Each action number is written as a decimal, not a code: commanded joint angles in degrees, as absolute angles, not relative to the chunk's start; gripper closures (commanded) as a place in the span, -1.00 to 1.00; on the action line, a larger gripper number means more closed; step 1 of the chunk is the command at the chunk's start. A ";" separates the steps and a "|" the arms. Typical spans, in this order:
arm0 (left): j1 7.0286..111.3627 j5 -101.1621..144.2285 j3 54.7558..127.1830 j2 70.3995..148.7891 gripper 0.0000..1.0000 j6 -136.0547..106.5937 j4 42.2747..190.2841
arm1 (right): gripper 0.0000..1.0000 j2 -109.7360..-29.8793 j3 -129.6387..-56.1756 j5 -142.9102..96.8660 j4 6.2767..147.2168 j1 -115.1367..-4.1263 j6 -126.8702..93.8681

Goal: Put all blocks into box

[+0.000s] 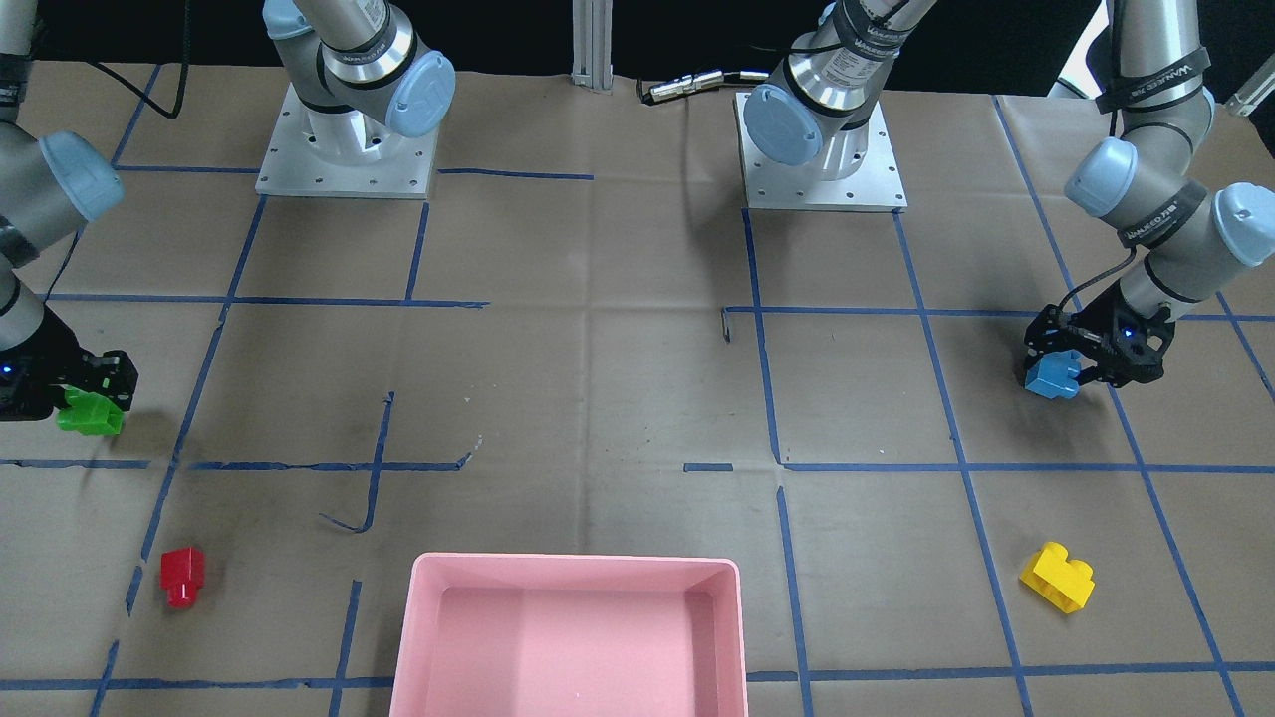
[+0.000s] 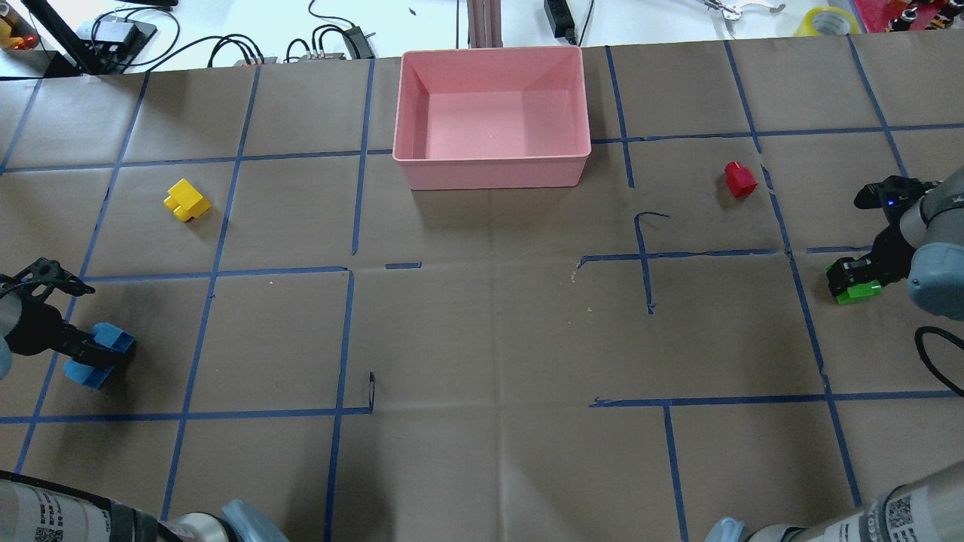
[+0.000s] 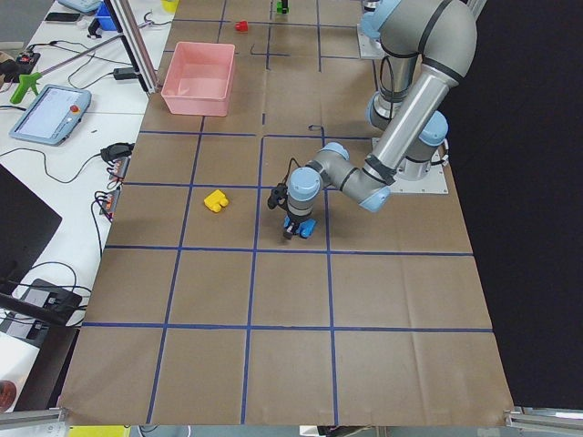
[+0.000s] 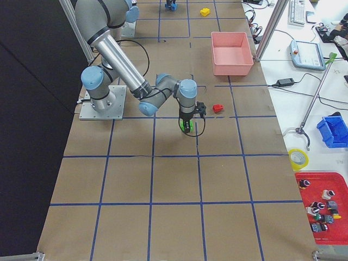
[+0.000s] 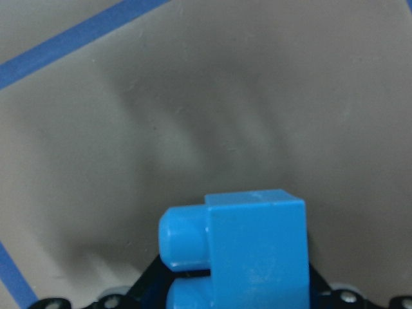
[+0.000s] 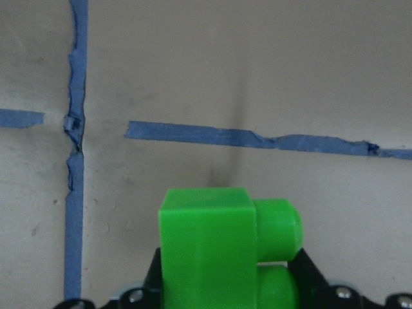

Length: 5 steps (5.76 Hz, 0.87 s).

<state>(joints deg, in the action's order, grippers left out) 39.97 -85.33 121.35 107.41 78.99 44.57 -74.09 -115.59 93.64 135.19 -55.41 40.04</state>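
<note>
I am looking down from overhead at the brown paper-covered table [image 2: 482,339], which is gridded with blue tape. The shallow pink plastic tray [image 2: 493,169] is sitting at twelve o'clock. The left gripper [image 2: 104,352] is clamping the blue studded plastic brick [image 2: 111,333] at eight o'clock. The right gripper [image 2: 849,278] is pinching the green studded plastic brick [image 2: 858,292] at three o'clock. The yellow studded plastic brick [image 2: 187,200] is lying loose at ten o'clock and the small red studded plastic brick [image 2: 740,179] at two o'clock, both well apart from the tray.
</note>
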 commanded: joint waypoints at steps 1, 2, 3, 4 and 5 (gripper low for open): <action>40.34 -85.52 120.68 106.10 0.63 78.75 44.56 | 0.77 -77.68 -106.75 93.70 120.84 -57.47 39.55; 40.78 -85.43 119.28 103.65 0.63 78.40 45.00 | 0.78 -78.04 -101.31 93.60 115.89 -61.48 38.51; 45.31 -85.34 117.18 101.27 0.63 77.53 45.17 | 0.79 -77.79 -94.20 93.52 108.71 -65.44 30.75; 52.14 -85.43 113.24 100.12 0.64 74.47 46.39 | 0.80 -76.91 -88.65 87.86 101.59 -68.87 25.54; 57.78 -85.26 107.03 101.33 0.65 68.18 50.32 | 0.80 -75.60 -84.33 81.54 98.64 -69.86 23.66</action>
